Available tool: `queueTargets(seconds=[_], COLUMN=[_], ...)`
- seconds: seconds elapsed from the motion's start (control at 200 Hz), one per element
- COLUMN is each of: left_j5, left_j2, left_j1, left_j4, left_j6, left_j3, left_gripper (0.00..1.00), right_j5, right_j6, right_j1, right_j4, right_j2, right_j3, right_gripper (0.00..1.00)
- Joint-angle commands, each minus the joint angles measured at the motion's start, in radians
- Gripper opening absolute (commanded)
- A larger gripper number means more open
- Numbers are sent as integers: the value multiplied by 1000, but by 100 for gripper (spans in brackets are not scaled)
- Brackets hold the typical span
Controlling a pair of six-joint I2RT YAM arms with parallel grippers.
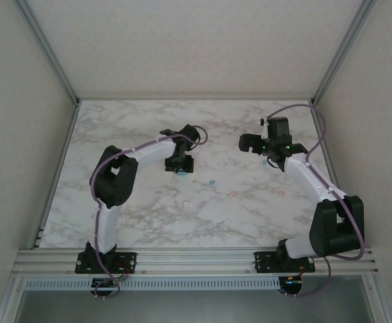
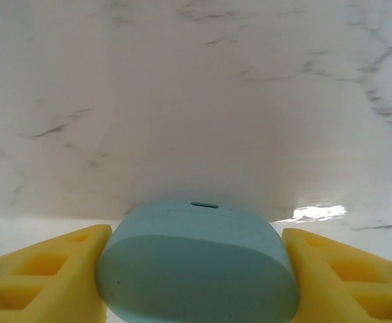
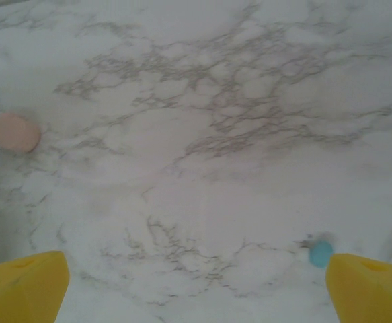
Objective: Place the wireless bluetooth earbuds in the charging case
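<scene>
- left gripper (image 1: 180, 161): yellow fingers (image 2: 41, 272) sit against both ends of the teal case (image 2: 196, 249), and it looks clamped. The case is low over the table (image 2: 196, 101), rounded shell towards the wrist camera. No open cavity is visible from there, so I can't tell the lid state.
- case handling, my guess: rigid, smooth plastic with rounded ends, so it could squirm out under a hard squeeze. A hold across the long axis looks fine for steadying it.
- teal earbud (image 1: 212, 182): loose on the table, just right of the left gripper and apart from the case. In the right wrist view a second one lies just beside one fingertip of the right gripper.
- pink earbuds (image 1: 232, 194): one a bit further right of the teal one. Another pink earbud (image 1: 281, 193) is nearer the right arm, on the near side of its gripper. All are outside the case.
- right gripper (image 3: 196, 296): jaws spread wide, nothing between them, bare marble underneath.
- earbud handling, my guess: tiny, light, hard, slick and rounded, so they will roll or pop out sideways. Pinch low across the widest part, centred between the fingertips with the tips nearly on the table, and close gently.
</scene>
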Motion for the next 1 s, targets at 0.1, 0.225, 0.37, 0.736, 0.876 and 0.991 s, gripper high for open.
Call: queueTargets(seconds=[0.1, 0.225, 0.37, 0.736, 0.876, 0.991], left_j5=[13, 23, 24, -60, -89, -107], left_j2=[58, 68, 49, -329, -596, -782], left_j1=[-42, -51, -51, 13, 107, 214], left_j4=[-70, -74, -63, 206, 409, 496], left_j6=[30, 42, 42, -52, -116, -157], left_j3=[62, 73, 73, -202, -452, -593], left_gripper=[56, 61, 71, 87, 93, 99], right_j5=[14, -122, -320, -497, -508, -509], right_j6=[99, 38, -82, -423, -643, -786], right_j1=[-49, -52, -52, 37, 141, 221], right_j4=[51, 120, 162, 214, 262, 226], right_j2=[-20, -19, 35, 179, 201, 242], right_j3=[-18, -41, -30, 6, -23, 4], right_gripper=[99, 99, 86, 74, 72, 71])
